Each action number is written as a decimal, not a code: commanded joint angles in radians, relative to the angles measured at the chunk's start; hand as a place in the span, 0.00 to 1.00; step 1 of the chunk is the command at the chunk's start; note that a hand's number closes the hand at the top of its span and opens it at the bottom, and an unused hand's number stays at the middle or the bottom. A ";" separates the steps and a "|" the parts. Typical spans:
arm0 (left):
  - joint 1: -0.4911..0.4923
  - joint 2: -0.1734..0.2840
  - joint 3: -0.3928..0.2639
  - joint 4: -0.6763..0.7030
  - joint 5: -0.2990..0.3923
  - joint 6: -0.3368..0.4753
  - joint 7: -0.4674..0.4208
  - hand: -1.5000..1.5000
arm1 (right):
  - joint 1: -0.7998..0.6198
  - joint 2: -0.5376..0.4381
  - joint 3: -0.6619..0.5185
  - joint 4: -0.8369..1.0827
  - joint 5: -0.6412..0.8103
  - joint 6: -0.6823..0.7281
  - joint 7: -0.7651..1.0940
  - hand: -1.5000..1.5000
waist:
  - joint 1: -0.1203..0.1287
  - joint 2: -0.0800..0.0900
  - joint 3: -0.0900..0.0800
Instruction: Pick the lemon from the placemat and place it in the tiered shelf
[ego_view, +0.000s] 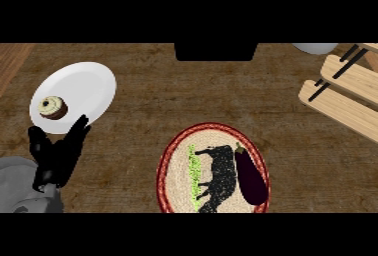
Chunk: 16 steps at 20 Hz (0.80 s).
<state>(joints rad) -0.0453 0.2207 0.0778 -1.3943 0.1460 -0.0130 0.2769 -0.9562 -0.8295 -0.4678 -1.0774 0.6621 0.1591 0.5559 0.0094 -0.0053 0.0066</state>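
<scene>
No readable text, labels, brands, numbers or signs anywhere

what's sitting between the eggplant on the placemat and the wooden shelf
Nothing visible. Only counter lies between the eggplant on the placemat and the tiered shelf at the upper right; the plate and the left hand are far left.

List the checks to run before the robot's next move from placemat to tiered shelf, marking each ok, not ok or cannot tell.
1. Lemon on the placemat: not ok; only an eggplant lies there.
2. Tiered shelf in view: ok, upper right.
3. Left hand open: ok, resting lower left.
4. Right hand in view: not ok.
5. Plate with pastry apart from placemat: ok.
</scene>
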 joint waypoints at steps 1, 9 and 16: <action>0.004 -0.017 -0.001 0.031 0.003 0.005 0.029 0.50 | 0.037 0.018 -0.078 -0.056 -0.057 -0.055 0.029 0.00 | -0.015 0.003 -0.007; 0.022 -0.044 -0.027 -0.030 -0.022 0.037 0.070 0.50 | -0.090 0.048 -0.184 -0.033 -0.177 -0.171 0.060 0.00 | -0.003 0.002 -0.006; 0.018 -0.042 0.003 0.050 -0.016 0.009 -0.013 0.50 | -0.023 -0.093 -0.274 0.014 -0.157 -0.276 0.005 0.00 | -0.013 0.007 -0.007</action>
<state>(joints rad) -0.0447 0.2046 0.0846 -1.4057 0.1245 0.0048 0.2901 -1.0182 -0.8526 -0.6937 -1.0837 0.5016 -0.0783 0.5937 0.0045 -0.0050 0.0053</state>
